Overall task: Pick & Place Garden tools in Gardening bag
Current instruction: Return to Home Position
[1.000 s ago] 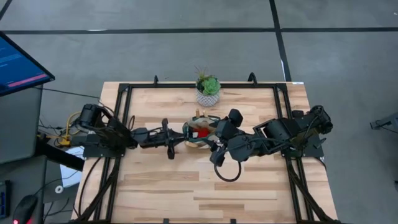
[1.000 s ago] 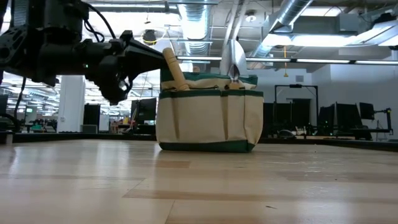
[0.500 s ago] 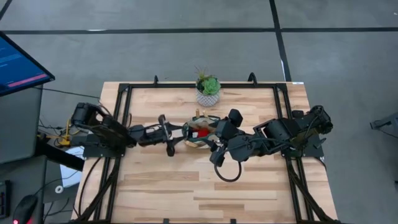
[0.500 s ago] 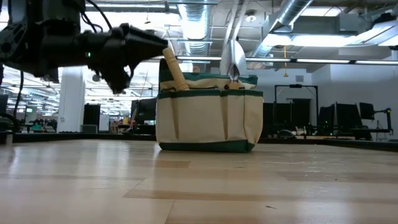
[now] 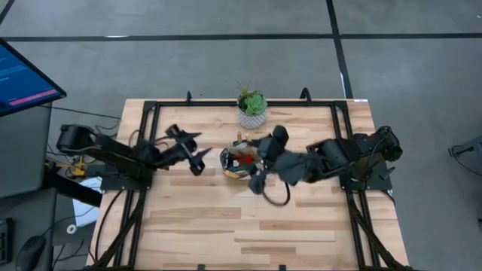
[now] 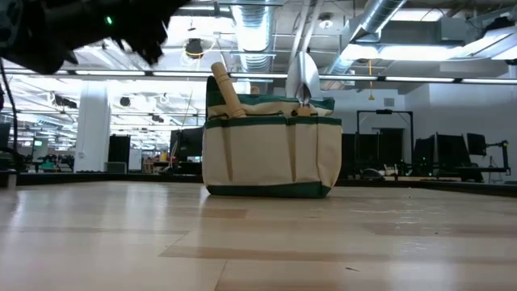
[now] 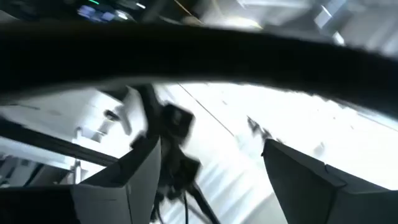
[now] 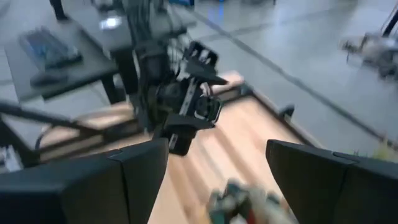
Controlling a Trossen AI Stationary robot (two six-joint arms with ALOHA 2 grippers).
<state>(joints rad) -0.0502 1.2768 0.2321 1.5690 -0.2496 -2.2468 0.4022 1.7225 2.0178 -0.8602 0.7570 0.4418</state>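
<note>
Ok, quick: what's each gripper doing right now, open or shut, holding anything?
Left gripper: open, holding nothing.
Right gripper: open, holding nothing.

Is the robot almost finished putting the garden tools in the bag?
Nearly. The beige fabric bag with green trim has wooden-handled tools sticking out of its top, and I see no tool lying on the wooden table. The left gripper and right gripper are open, holding nothing. Only parking the arms seems left.
</note>
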